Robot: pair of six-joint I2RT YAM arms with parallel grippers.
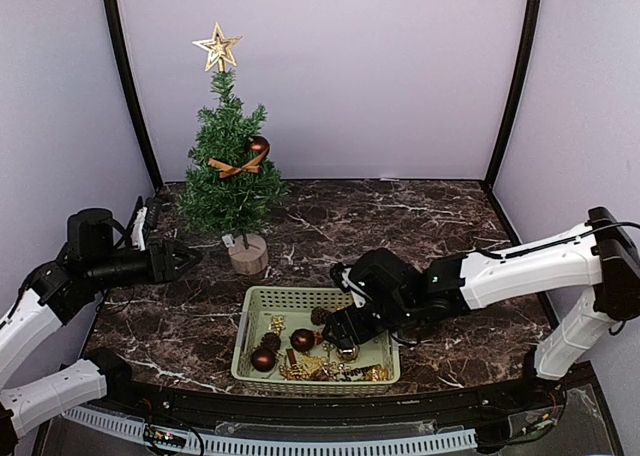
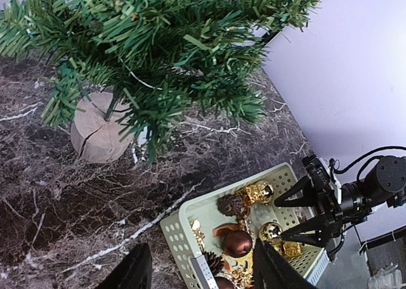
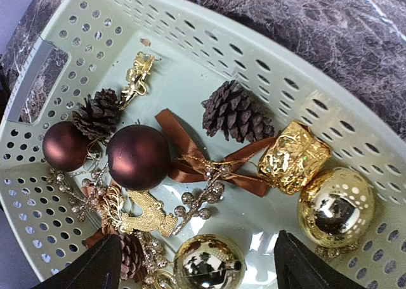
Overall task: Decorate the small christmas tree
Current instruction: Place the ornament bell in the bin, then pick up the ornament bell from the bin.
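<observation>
While left jaws and right jaws hang released, closing might snag the gold ball (image 3: pixel 208 262) between, not the ribbon ahead.

1. Left wrist view: small christmas tree (image 2: pixel 158 54) cut by the top and left edges (only lower branches and stump show).
2. Same view: left gripper (image 2: pixel 203 273) shows just two dark finger ends at the bottom edge.
3. Right wrist view: basket (image 3: pixel 266 67) cropped at right and below; the lower gold ball (image 3: pixel 208 263) is cut off too.
4. Top view: right gripper (image 1: pixel 345 331) covers part of the basket's contents; the ornaments there are too small to tell apart.
</observation>
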